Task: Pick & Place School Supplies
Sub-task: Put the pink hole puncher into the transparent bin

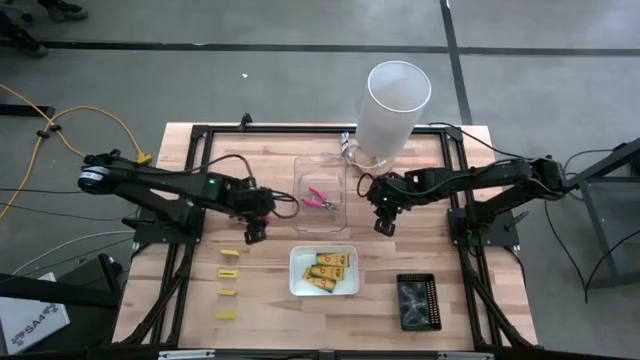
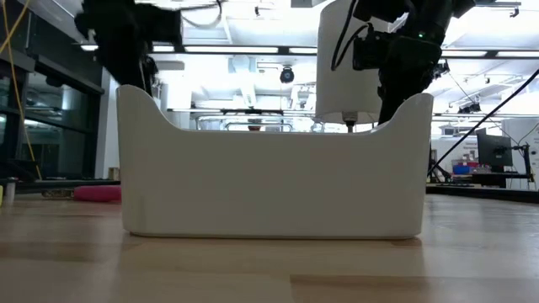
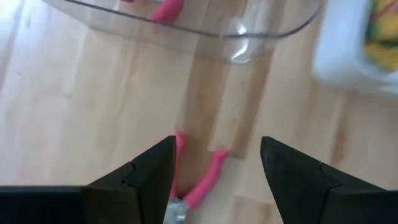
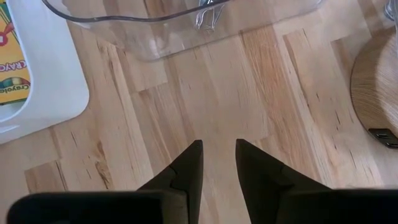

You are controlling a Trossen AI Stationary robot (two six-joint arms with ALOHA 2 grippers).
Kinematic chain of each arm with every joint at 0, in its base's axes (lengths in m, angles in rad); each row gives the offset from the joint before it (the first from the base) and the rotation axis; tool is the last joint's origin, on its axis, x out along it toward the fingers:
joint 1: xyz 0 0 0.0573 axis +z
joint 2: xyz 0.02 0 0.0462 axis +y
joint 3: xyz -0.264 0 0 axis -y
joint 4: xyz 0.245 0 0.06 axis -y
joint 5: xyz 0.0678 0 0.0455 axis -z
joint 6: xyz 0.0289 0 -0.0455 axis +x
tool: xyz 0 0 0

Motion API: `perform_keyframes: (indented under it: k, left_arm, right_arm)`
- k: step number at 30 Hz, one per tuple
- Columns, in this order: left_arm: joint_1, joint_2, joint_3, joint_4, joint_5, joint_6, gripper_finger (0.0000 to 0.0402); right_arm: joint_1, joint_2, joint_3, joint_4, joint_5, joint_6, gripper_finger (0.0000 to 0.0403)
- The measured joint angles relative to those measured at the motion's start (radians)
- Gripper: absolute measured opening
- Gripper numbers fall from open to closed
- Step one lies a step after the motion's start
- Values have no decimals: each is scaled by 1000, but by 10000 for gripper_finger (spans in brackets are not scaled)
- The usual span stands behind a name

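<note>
My left gripper is open, just left of the clear tray. In the left wrist view its fingers appear on either side of a pink-handled tool lying on the wood. The low view shows that tool flat on the table. A second pink-handled tool lies inside the clear tray. Yellow-orange packets lie in the white tray. Several tiny yellow blocks sit in a column on the table's left. My right gripper hovers right of the clear tray, fingers nearly together, holding nothing. My left gripper comes from above with the tool's two pink handles well below its open fingers. The fingers touch neither handle. The tool lies on the table.
A tall white cylinder stands at the far edge behind the clear tray. A black tray sits at the near right. Bare wood shows between the clear tray and the white tray, and under the right gripper.
</note>
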Motion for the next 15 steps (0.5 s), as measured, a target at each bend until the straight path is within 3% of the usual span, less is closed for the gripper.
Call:
perform_keyframes:
  k: [9, 15]
  left_arm:
    - [27, 235, 0, -58, -7, 152, 227]
    - [68, 294, 0, -66, -27, 196, 227]
  right_arm:
    - [0, 0, 0, -1, -23, 3, 87]
    - [0, 0, 0, 0, -71, 3, 87]
